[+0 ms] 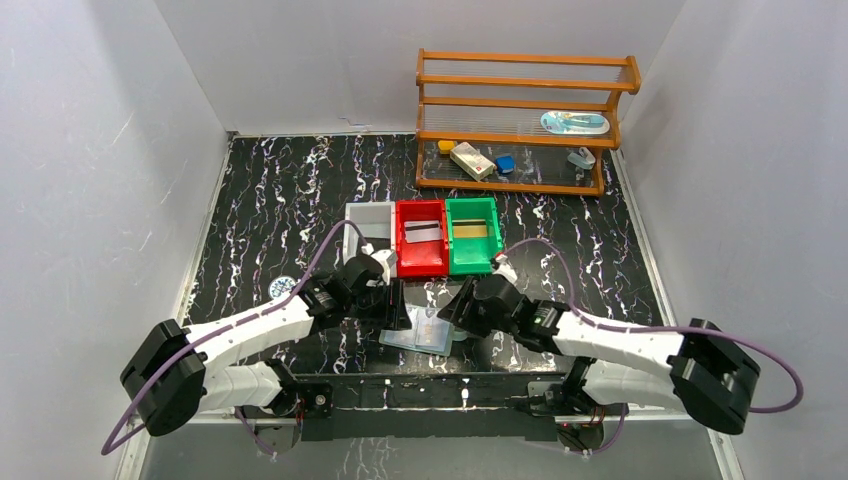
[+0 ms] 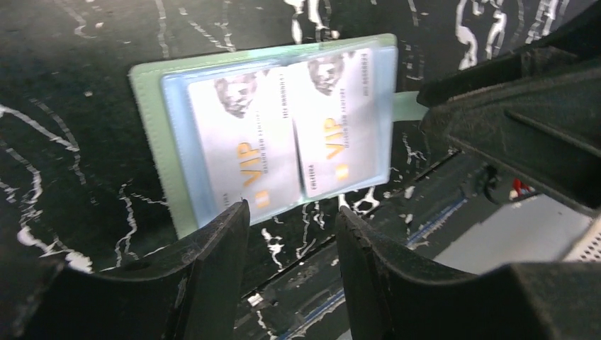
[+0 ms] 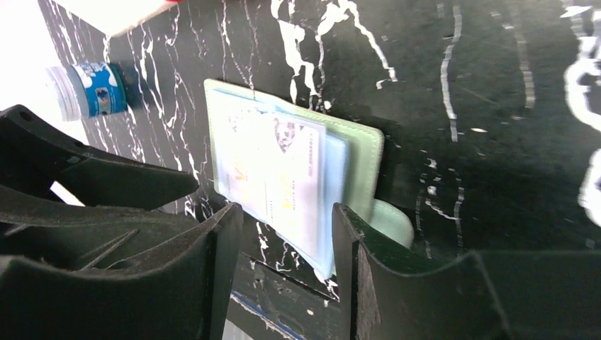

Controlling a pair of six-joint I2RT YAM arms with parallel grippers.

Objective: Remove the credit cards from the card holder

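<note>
The flat grey-green bifold card holder lies open, clear pockets up, at the middle of the worktop's near edge, between the two arms. Two pale printed VIP credit cards sit side by side in its pockets.

The left jaws stand roughly half open over the holder's near side, holding nothing. The right jaws are parted too, with a corner of the clear pocket showing in their gap; whether they touch it I cannot tell.

To do this step well, I judge one arm should pin the green cover flat. The other should pinch only a card's edge and draw it along the pocket, not upward, or the whole holder may lift.

The black, white-veined worktop looks glossy, so the holder may slide. A white plastic bin, a red bin and a green bin stand mid-worktop, and a wooden rack fills the far right corner. Plain white walls close in three sides.
</note>
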